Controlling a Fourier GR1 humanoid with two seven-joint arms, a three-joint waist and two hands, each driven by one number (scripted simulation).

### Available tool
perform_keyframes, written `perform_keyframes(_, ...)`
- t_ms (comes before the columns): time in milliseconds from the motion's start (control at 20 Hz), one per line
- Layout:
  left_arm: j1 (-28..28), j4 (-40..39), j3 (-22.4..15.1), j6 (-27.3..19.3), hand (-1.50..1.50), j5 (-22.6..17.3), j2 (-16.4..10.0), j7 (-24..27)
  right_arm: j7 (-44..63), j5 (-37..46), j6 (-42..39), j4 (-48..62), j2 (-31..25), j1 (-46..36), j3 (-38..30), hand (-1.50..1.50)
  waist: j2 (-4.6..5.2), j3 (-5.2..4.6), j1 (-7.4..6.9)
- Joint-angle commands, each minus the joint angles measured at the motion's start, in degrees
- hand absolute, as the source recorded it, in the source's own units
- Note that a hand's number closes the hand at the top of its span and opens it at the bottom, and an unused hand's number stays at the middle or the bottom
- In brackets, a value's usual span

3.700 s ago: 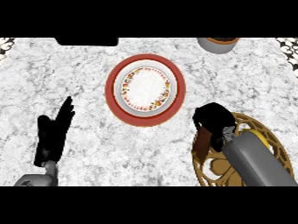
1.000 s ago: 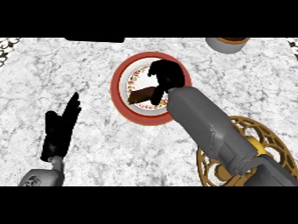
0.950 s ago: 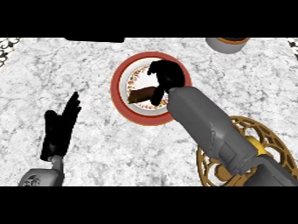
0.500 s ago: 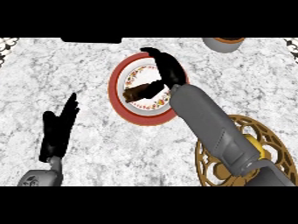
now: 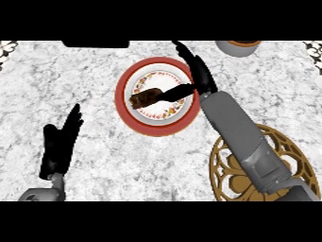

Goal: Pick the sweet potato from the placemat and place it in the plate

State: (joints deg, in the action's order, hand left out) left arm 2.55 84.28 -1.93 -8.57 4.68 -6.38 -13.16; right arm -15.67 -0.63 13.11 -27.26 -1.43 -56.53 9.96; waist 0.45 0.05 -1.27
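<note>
Sweet potato (image 5: 147, 98) lying in plate (image 5: 122, 97) — right hand (image 5: 199, 75) hovering beside, fingers straight, apart, holding nothing. Judging it stiff, lumpy, light — gripping mid-body. Left hand (image 5: 61, 142) resting lower left, fingers straight.

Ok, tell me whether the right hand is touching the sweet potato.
Cannot tell. In the head view the thumb of the right hand overlaps the sweet potato; any gap is hidden.
</note>
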Motion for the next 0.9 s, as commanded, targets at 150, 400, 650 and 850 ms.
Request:
perform_keyframes(150,0.09,1.45,0.63,0.91,0.0,0.17,-0.78,-0.76,-11.89,-0.14,-4.85,2.92,1.0,4.41,-2.83,-1.5,-0.19,-0.03,0.35)
perform_keyframes(400,3.44,-5.17,1.8,-0.49,0.0,0.72,0.95,2.33,-15.27,0.03,-3.93,8.63,1.39,0.89,-3.86,-1.5,-0.02,-0.04,0.09)
perform_keyframes(650,1.38,-1.77,1.64,0.91,0.0,0.04,0.54,0.99,-16.35,0.26,-1.74,11.67,0.85,1.56,-2.39,-1.5,-0.03,-0.03,-0.01)
perform_keyframes(850,3.53,-5.62,1.28,0.96,0.0,0.97,1.11,2.66,-12.7,-1.52,3.43,13.04,1.42,-0.13,0.82,-1.5,0.19,-0.04,-0.85)
